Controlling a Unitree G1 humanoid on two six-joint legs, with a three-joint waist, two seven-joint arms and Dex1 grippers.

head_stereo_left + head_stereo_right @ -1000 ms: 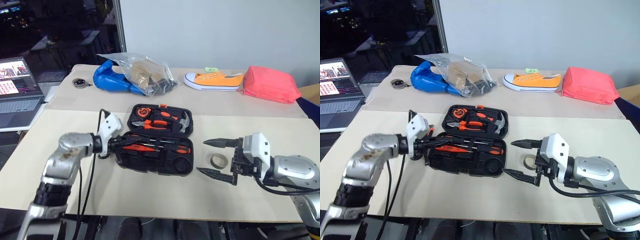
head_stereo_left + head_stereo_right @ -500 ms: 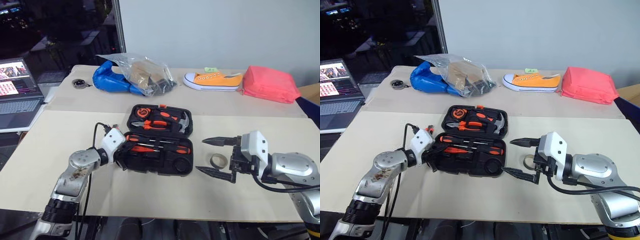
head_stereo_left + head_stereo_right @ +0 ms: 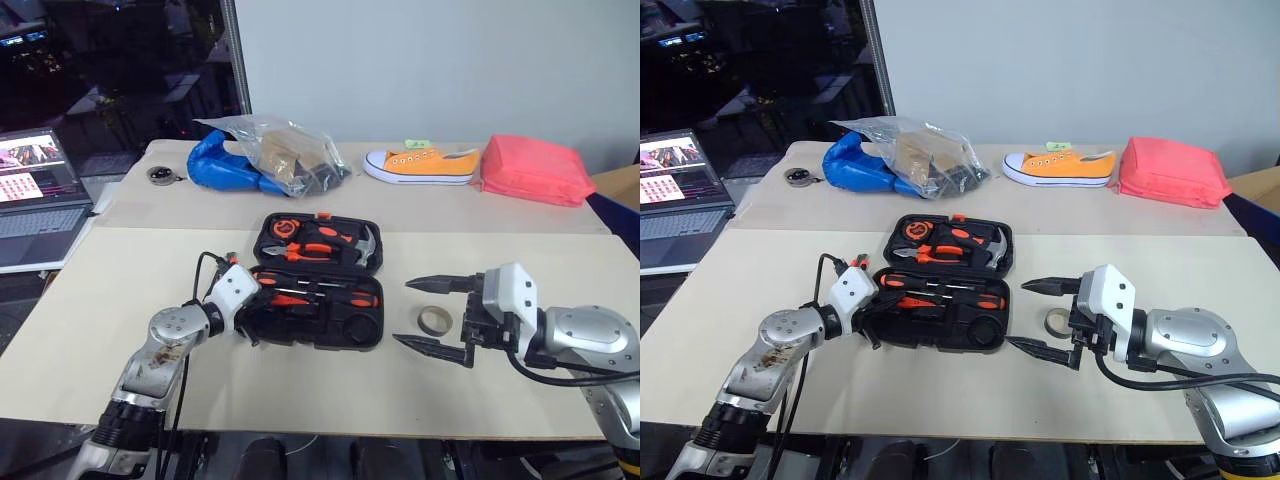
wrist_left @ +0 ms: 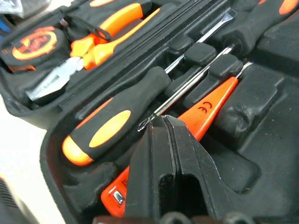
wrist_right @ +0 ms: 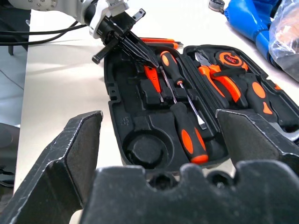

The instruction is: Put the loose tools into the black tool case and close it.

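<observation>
- Right now your black tool case (image 3: 318, 280) lies open near the middle of the desk (image 3: 300, 390), its lid half toward the far edge and its tray half toward the near edge.
- You have two long screwdrivers (image 5: 180, 116) seated in the tray, with the small orange screwdriver (image 4: 196, 116) lying beside them.
- Your left gripper (image 3: 868, 318) has its fingers pressed together, empty, tips over the tray's left end just above the small orange screwdriver.
- Look at the tape ring (image 3: 434, 321): it sits on the desk to the right of the case, apart from it.
- Your right gripper (image 3: 432, 315) hangs with its fingers spread wide on either side of the ring, holding nothing.
- You can see the utility knife (image 5: 159, 42) on the desk just beyond the case's left end.
- Pliers (image 4: 88, 56), a hammer (image 3: 366, 243) and a tape measure (image 3: 287, 225) fill the lid half.
</observation>
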